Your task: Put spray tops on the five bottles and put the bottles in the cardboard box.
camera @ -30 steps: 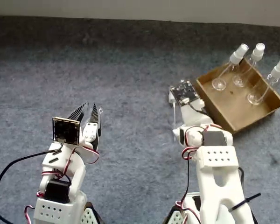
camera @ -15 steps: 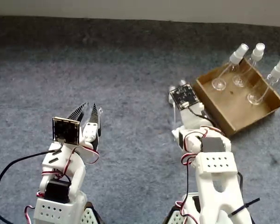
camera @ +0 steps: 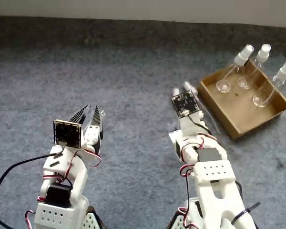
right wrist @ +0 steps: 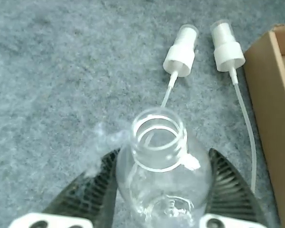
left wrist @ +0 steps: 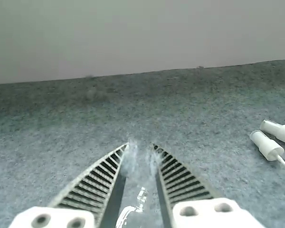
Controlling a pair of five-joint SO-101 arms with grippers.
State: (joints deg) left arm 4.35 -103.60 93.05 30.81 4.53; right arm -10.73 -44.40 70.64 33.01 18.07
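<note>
No text, label or number can be read anywhere.

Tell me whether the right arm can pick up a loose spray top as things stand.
Probably not: the right claw is part open around an open bottle, so it has no free grip, though the spray tops lie just ahead on bare carpet.

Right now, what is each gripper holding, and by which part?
The right gripper holds nothing yet; its fingers are part open around a clear, topless round bottle at its body, below the neck. The left gripper pinches what looks like another clear bottle; where cannot be told.
</note>
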